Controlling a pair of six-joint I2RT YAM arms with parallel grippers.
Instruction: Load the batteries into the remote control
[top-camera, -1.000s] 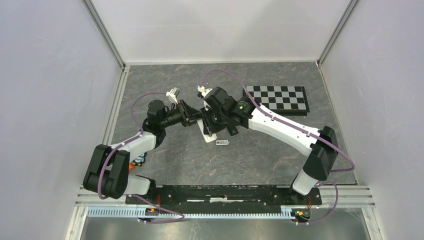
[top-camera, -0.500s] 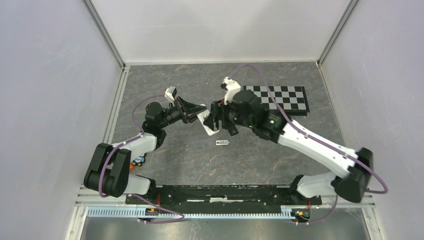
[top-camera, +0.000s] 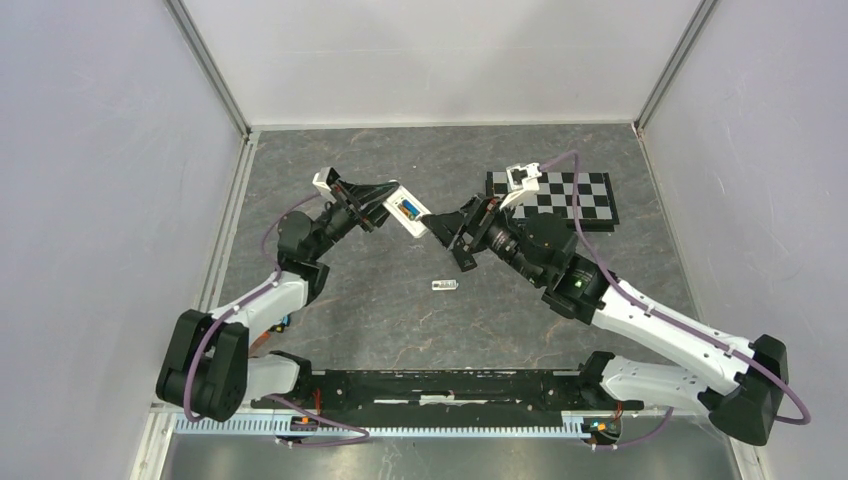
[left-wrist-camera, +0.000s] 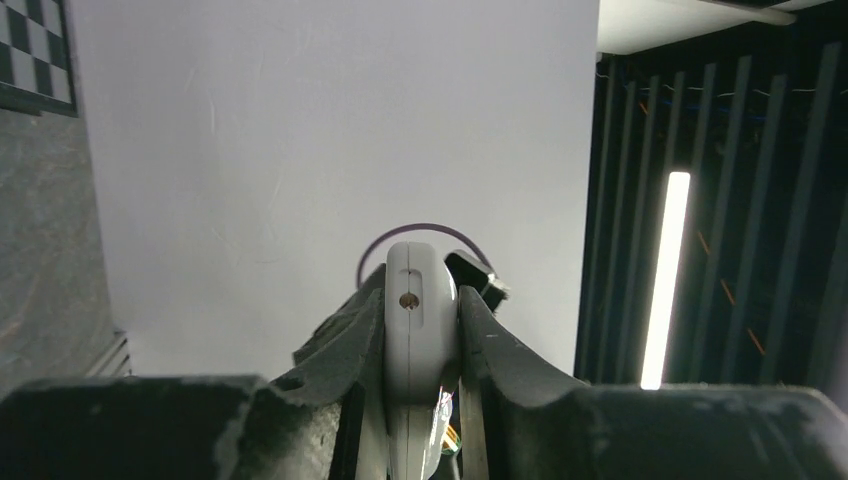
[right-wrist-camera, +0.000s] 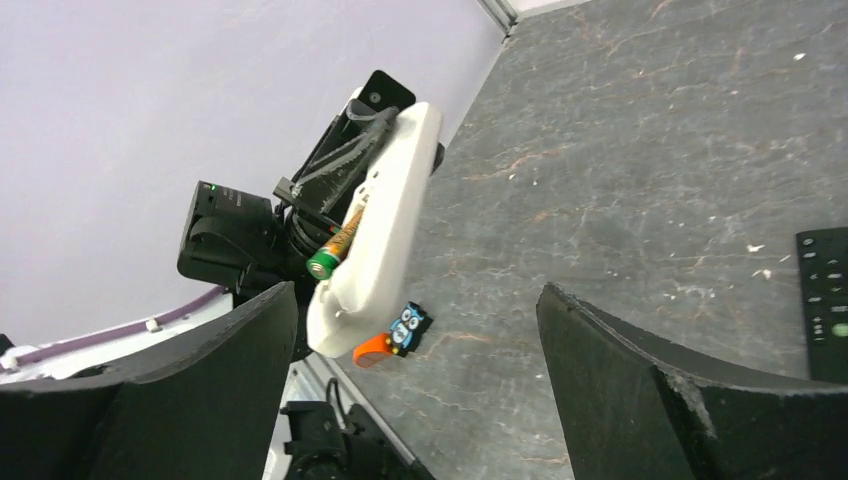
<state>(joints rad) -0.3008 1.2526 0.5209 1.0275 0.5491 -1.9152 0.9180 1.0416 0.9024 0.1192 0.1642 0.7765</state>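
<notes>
Left wrist view: left gripper (left-wrist-camera: 422, 300) clamps the white remote (left-wrist-camera: 421, 335); right gripper (right-wrist-camera: 415, 295) gapes wide, holding nothing.

Spread right gripper (top-camera: 452, 243) wide and backed it off rightward from remote (top-camera: 407, 212); raised and swung remote rearward with left gripper (top-camera: 375, 207).

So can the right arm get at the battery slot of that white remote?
Probably yes. The left gripper holds the remote raised off the table, slot side turned up, and the right gripper stands open and empty close by, with nothing between them.
</notes>
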